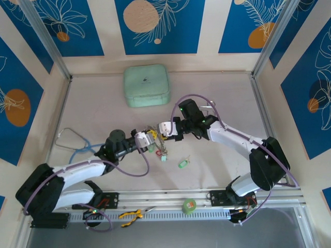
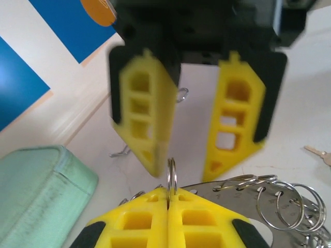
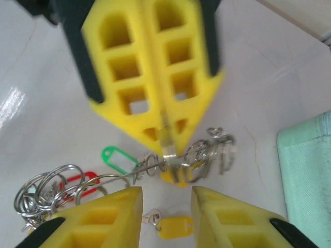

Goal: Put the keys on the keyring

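Pinching the keyring (image 2: pixel 207 192), left fingers (image 2: pixel 139 225) meet (right fingers (image 2: pixel 235 124) stand apart).

Top view: bright, even, diffuse light. Faint soft shadows lie under the arms on the table (image 1: pixel 222 170); fine detail is coarse.

Left wrist view: right gripper (image 2: pixel 186 166) smeared by motion blur, worst on the finger at picture left. Mint case (image 2: pixel 36 201) soft. Keyring (image 2: pixel 235 199) sharp, with small glints.

Right wrist view: left gripper (image 3: pixel 166 147) blurred along its edges. White glare streak on the tabletop at picture left. Nearest yellow fingers out of focus.
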Motion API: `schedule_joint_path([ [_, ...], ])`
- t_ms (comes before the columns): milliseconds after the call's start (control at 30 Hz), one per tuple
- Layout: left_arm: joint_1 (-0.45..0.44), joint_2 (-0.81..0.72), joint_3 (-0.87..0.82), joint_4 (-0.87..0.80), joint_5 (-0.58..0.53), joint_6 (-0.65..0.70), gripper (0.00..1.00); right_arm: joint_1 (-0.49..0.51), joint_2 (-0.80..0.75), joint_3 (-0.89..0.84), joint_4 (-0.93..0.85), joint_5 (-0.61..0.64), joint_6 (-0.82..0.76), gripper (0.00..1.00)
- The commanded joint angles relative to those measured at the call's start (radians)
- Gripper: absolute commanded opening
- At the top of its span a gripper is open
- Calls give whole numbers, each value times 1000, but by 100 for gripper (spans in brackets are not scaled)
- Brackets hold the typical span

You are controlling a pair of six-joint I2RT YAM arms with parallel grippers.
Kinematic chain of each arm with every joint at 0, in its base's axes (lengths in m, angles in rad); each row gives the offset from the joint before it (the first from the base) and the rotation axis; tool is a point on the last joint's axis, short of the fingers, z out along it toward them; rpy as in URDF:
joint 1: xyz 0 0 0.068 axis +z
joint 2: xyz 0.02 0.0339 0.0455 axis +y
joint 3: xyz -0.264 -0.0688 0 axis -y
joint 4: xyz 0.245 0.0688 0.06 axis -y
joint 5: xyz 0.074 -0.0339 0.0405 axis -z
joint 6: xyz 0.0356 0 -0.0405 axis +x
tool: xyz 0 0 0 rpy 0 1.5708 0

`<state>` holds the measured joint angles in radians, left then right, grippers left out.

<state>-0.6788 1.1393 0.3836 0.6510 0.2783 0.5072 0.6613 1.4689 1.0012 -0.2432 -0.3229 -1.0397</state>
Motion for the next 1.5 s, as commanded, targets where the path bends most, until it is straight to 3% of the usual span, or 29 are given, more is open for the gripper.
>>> schedule_joint_path([
  [0,4,-35,86,-275,2,46,0,22,-19,28,-46,35,-25,29],
  [133,5,-25,133,-373,12,63,0,29,-20,27,-8,15,3,29],
  [567,5,-7,173,-432,28,56,0,59,-22,-29,44,1,56,29],
  [800,5,-12,183,-448,36,49,0,66,-10,-30,59,-4,66,16],
  [1033,5,-21,167,-424,41,43,0,39,-14,-65,93,-46,93,23],
  [1200,6,-21,149,-393,45,39,0,9,-13,-108,155,-125,116,22],
  [1467,7,-19,153,-411,45,41,0,9,-2,-109,190,-148,125,19],
])
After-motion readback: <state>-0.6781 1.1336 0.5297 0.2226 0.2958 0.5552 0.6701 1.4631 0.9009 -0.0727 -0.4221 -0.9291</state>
